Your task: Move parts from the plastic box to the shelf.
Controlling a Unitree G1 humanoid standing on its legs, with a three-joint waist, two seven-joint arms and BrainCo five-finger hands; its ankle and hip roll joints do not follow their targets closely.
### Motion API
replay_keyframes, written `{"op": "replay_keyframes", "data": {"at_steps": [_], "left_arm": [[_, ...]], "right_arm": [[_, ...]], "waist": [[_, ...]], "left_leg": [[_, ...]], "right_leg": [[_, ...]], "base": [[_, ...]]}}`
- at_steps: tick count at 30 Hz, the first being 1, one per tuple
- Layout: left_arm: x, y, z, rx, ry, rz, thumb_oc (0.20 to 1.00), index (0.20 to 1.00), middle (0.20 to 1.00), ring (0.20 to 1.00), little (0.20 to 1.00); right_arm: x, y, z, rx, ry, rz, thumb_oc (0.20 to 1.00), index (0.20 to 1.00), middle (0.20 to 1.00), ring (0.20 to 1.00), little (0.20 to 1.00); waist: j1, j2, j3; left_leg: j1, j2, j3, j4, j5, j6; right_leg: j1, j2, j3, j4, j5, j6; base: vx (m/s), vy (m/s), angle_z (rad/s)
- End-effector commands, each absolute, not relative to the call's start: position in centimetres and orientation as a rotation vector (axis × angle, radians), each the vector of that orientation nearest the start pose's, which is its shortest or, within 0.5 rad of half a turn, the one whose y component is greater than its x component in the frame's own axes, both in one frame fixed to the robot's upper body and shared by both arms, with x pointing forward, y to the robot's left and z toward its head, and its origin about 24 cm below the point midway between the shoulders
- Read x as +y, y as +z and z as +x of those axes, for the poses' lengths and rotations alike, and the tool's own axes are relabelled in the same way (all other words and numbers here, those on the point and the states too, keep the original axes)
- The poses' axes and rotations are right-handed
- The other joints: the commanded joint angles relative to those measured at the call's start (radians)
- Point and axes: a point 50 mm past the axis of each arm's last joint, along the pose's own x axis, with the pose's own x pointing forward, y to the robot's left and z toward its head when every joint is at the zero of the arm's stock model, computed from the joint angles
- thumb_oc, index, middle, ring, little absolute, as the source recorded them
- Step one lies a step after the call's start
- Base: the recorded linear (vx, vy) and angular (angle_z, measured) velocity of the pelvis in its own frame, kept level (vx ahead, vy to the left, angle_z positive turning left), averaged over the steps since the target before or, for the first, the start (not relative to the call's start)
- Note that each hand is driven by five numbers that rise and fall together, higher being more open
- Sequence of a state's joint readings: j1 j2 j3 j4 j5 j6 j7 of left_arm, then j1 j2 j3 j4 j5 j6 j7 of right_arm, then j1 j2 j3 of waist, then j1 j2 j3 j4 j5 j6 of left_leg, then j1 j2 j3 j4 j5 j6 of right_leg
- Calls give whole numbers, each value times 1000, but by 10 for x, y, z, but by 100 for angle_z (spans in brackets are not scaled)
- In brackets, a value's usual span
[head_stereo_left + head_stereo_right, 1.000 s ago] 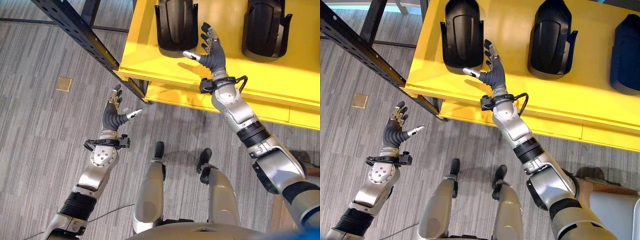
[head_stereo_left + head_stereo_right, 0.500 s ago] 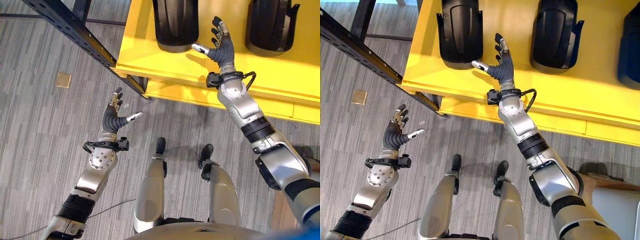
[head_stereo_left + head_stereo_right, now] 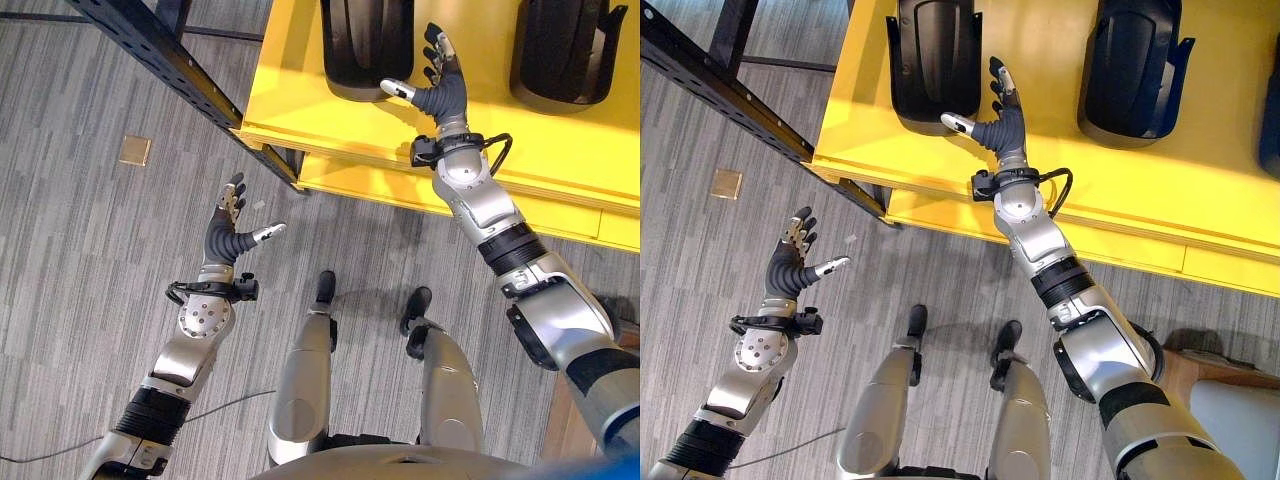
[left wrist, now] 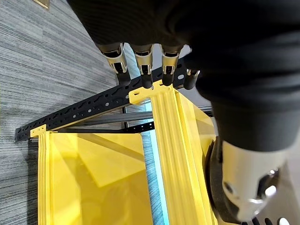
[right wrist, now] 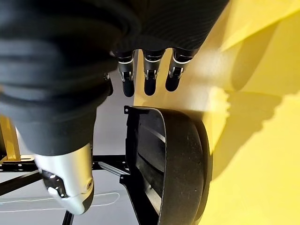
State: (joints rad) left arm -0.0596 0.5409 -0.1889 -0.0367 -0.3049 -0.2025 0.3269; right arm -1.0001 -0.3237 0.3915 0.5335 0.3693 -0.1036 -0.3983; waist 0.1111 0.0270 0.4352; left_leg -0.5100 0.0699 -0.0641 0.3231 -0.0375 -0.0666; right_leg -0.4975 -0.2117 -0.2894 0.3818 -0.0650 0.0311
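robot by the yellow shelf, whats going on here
The robot stands at a yellow shelf where black moulded parts already lie. Its right hand is open above the shelf, beside the nearest black part, holding nothing. Its left hand is open over the grey floor, also holding nothing.

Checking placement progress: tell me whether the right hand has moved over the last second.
Yes. The right hand, open, has moved farther onto the yellow shelf, away from its front edge, alongside the black part.
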Motion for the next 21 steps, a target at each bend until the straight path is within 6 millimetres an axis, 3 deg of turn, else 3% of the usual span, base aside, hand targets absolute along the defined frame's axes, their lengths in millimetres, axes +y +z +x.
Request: {"op": "replay_keyframes", "data": {"at_steps": [1,21], "left_arm": [[207,122,251,-398,66,181,1000,1000,1000,1000,1000],[212,124,249,-403,75,192,1000,1000,1000,1000,1000]], "right_arm": [[-86,273,381,-618,36,-114,1000,1000,1000,1000,1000],[-74,264,382,-584,71,-109,1000,1000,1000,1000,1000]], "waist": [[8,-13,-24],[24,-18,-14]], "left_leg": [[7,2,36,88,-91,35],[-10,-7,12,93,-83,34]], "right_leg": [[64,-32,77,-33,-6,92],[67,-38,61,-30,-4,89]], "base": [[0,0,0],[-13,1,3]]}}
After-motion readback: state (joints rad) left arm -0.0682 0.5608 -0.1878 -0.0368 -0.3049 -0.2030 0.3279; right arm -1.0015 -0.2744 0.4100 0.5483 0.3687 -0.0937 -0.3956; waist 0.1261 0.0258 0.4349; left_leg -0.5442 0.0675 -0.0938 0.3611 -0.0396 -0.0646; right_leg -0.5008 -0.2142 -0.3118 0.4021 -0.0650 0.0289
